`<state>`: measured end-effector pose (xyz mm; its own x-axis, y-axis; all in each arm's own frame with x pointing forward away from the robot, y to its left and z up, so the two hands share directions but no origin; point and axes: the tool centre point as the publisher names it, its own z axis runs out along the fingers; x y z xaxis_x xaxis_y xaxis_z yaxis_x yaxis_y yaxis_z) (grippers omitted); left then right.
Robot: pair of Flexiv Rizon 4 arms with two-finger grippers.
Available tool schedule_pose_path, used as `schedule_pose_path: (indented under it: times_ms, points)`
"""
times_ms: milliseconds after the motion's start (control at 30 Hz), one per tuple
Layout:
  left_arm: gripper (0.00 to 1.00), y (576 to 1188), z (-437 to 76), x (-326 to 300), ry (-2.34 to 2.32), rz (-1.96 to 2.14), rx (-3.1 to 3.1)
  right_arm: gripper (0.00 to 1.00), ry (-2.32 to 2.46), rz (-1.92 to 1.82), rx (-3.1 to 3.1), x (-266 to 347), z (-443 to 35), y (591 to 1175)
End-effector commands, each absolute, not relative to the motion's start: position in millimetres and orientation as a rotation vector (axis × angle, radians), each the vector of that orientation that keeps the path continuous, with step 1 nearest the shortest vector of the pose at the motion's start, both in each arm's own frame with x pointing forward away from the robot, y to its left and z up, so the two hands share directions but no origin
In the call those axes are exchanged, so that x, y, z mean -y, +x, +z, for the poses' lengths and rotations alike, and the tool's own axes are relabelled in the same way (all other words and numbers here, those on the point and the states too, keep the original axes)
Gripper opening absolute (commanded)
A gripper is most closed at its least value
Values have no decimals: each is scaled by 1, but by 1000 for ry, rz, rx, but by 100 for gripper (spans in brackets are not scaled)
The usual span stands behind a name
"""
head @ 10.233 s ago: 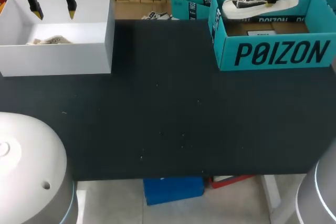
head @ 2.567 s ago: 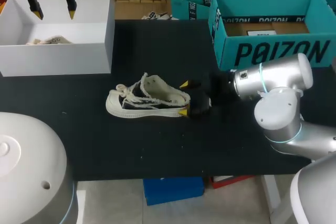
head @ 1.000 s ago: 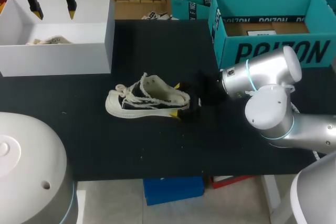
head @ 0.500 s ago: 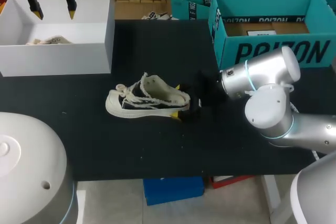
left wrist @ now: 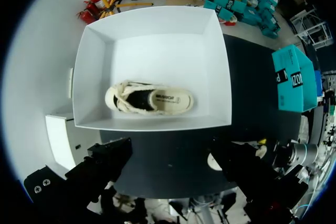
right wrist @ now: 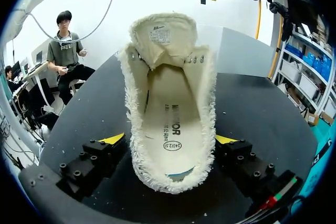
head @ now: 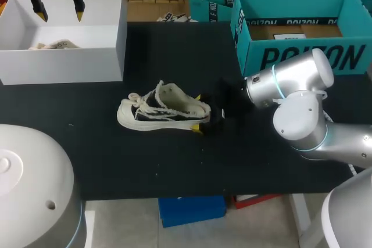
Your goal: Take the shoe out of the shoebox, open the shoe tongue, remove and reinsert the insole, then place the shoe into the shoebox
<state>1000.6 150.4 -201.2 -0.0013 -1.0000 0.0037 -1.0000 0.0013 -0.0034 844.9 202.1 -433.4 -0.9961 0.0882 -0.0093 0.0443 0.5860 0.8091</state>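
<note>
Left fingers (head: 39,5) apart, boxed shoe (head: 55,45) half hidden

Black table (head: 174,166) bears shoe (head: 163,111), white box (head: 64,62), shoebox (head: 302,59).

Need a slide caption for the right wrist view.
Right gripper shut on the heel of the shoe on the black table, tongue open, insole in place.

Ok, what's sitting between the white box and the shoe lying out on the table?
Nothing. In the head view only bare black table separates the white box from the shoe.
</note>
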Motion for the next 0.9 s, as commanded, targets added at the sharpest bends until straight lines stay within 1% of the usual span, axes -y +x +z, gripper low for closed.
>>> schedule_pose_path:
  times_ms: [33, 433, 467, 500, 800, 900]
  points:
    - [100, 1000, -201, -150, 2220, 4, 2222, 100, 113, 1401, -2760, -206, -435, 848]
    - [100, 1000, -201, -150, 2220, 4, 2222, 100, 115, 1373, -2773, -208, -438, 850]
    - [100, 1000, -201, -150, 2220, 4, 2222, 12, 125, 1361, -2771, -208, -438, 851]
    - [100, 1000, -201, -150, 2220, 4, 2222, 0, 122, 1363, -2769, -208, -437, 851]
    - [100, 1000, -201, -150, 2220, 4, 2222, 0, 122, 1363, -2769, -208, -437, 851]
    - [100, 996, -193, -137, 2262, -29, 2236, 0, 122, 1363, -2769, -208, -437, 851]
